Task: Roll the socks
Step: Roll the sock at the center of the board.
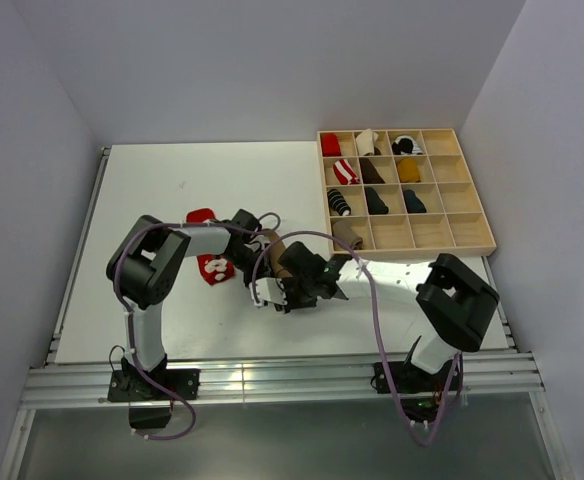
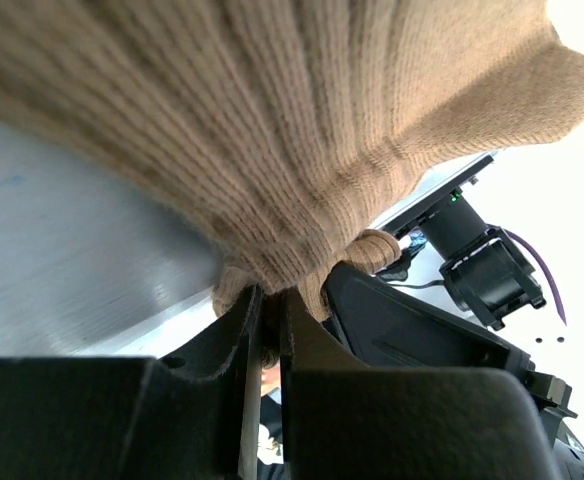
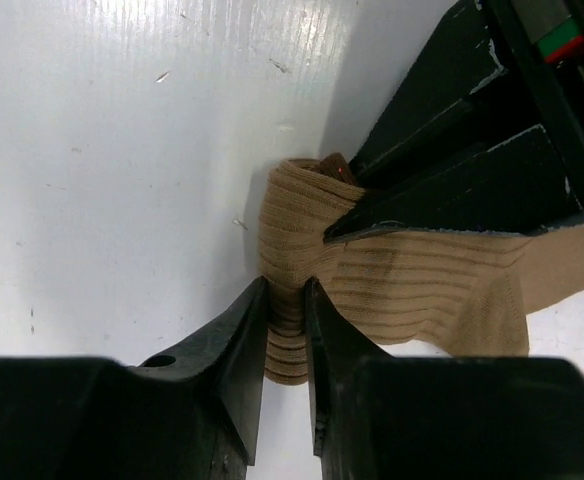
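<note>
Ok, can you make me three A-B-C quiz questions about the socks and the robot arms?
1. Where is the wooden tray? A) far right of the table B) near left corner C) under the arms
2. What colour is the sock the right gripper pinches? A) blue B) tan C) green
3. The left gripper is: A) wide open B) empty C) shut on the sock
Answers: A, top view shows it there; B, ribbing looks tan; C, its jaws clamp a fold.

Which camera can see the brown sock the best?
The right wrist camera: the brown sock shows clearly, bunched end and flat part. The left wrist camera sees only close-up ribbed fabric. From the top camera, the arms hide most of it.
</note>
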You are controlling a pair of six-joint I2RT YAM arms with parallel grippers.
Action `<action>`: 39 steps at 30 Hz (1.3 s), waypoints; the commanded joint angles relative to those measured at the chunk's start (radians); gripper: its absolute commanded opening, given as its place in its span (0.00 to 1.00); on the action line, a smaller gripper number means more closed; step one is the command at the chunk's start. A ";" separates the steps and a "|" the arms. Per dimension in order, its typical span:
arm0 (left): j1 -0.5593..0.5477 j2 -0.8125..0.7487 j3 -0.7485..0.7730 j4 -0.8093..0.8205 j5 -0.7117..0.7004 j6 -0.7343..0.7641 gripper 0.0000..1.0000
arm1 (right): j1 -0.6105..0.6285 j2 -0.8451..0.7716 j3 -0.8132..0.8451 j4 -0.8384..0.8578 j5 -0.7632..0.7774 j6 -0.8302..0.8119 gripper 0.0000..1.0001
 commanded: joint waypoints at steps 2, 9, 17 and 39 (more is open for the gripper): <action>0.013 -0.018 0.003 0.041 0.027 0.004 0.09 | -0.020 0.056 0.079 -0.154 -0.052 0.002 0.24; 0.031 -0.084 -0.066 0.205 0.010 -0.056 0.25 | -0.141 0.203 0.280 -0.447 -0.298 -0.013 0.21; 0.034 -0.211 -0.226 0.503 -0.123 -0.139 0.31 | -0.269 0.407 0.504 -0.730 -0.516 -0.056 0.20; -0.122 -0.593 -0.464 0.768 -0.613 0.195 0.40 | -0.367 0.775 0.889 -1.071 -0.602 -0.063 0.20</action>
